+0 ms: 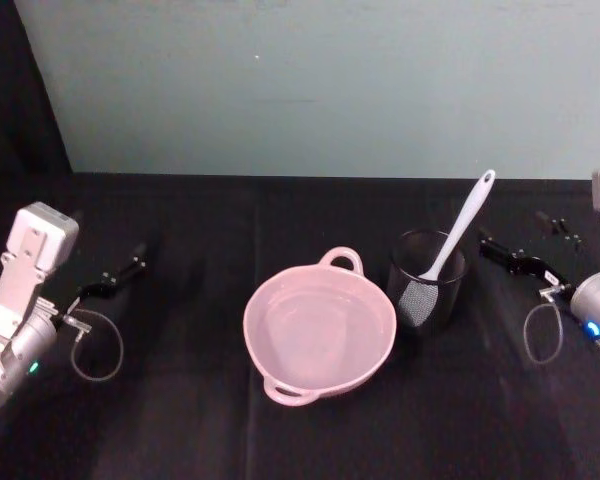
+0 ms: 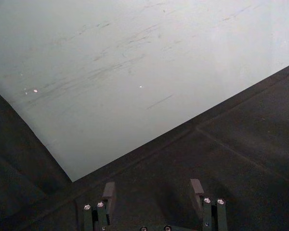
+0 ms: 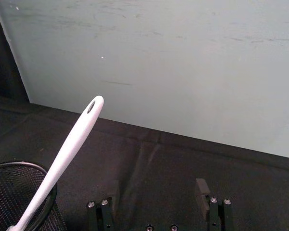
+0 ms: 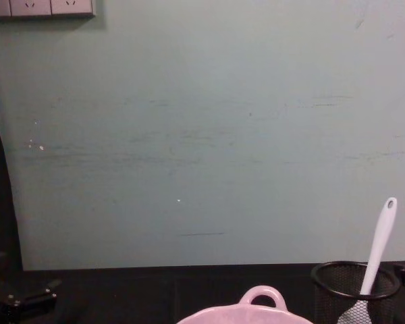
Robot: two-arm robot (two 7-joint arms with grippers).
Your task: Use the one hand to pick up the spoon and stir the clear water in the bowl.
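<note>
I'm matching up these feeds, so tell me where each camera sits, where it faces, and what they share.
Head: high up, looking down at the bowl, left gripper and right gripper.
Chest: low, facing the wall; left gripper at lower left.
Left wrist: over its open jaws, facing wall and table.
Right wrist: over its open jaws.
Shared: the spoon in the mesh cup, seen by head, chest and right wrist.

I note a smooth, glossy white plastic spoon, a black wire-mesh cup, a glossy pink bowl, and a matt black cloth table cover.
</note>
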